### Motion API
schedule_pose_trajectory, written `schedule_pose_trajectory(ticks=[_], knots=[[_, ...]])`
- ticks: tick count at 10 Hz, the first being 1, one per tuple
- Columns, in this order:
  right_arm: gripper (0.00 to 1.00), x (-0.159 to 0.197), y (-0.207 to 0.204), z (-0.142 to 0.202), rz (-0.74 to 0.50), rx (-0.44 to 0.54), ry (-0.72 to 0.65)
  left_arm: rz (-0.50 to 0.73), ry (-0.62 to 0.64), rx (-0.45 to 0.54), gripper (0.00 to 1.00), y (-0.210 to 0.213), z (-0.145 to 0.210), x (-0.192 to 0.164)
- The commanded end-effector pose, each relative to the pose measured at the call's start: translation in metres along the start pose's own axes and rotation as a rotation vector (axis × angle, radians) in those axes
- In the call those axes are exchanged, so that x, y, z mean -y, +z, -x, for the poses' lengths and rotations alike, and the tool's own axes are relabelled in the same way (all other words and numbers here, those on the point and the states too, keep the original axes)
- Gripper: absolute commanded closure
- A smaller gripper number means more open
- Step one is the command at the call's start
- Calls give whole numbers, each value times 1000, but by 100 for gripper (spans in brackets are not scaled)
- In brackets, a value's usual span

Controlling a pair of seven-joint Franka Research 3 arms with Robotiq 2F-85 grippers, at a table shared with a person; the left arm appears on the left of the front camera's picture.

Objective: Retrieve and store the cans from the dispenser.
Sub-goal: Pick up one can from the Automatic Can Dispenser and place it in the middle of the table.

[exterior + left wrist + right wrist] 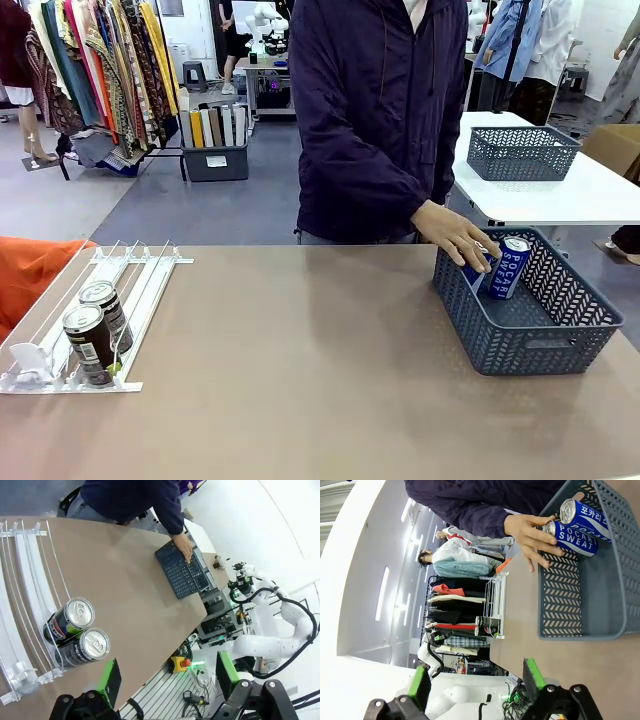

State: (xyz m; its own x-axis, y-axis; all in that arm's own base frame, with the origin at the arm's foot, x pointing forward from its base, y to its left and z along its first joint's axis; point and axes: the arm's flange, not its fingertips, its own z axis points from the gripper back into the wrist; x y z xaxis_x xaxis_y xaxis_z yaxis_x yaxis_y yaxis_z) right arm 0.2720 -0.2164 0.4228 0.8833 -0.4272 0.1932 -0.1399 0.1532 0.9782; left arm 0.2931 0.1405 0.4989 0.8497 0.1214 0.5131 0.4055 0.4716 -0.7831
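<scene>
Tabletop point(300, 370) brown, dispenser point(138, 272) left, grey basket point(530, 348) right, clothes rack point(100, 70) behind

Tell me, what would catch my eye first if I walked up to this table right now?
Probably the person's hand at the far right, reaching over the rim of the dark grey basket and touching the two blue cans inside it. Next you would notice the two dark brown cans, one behind the other at the near, low end of the white dispenser on the left of the table.
</scene>
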Motion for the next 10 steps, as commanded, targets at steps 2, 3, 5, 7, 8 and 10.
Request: schedule_pose_trajectory(ticks=[2,3,5,7,8,10], knots=[[0,-2,0,-2,-11,4,24,17,-11,13,0,1,-2,0],[0,-2,0,-2,-11,4,24,17,-11,13,0,1,-2,0],[0,-2,0,-2,-11,4,24,-158,-21,-111,0,-11,-5,21],[0,-2,0,-2,-11,4,24,-540,-103,-329,0,-55,-8,69],[0,-2,0,-2,-11,4,24,-799,-113,-383,0,-82,-8,80],[0,-2,0,-2,-11,4,24,-915,-160,-426,0,-127,-13,89]])
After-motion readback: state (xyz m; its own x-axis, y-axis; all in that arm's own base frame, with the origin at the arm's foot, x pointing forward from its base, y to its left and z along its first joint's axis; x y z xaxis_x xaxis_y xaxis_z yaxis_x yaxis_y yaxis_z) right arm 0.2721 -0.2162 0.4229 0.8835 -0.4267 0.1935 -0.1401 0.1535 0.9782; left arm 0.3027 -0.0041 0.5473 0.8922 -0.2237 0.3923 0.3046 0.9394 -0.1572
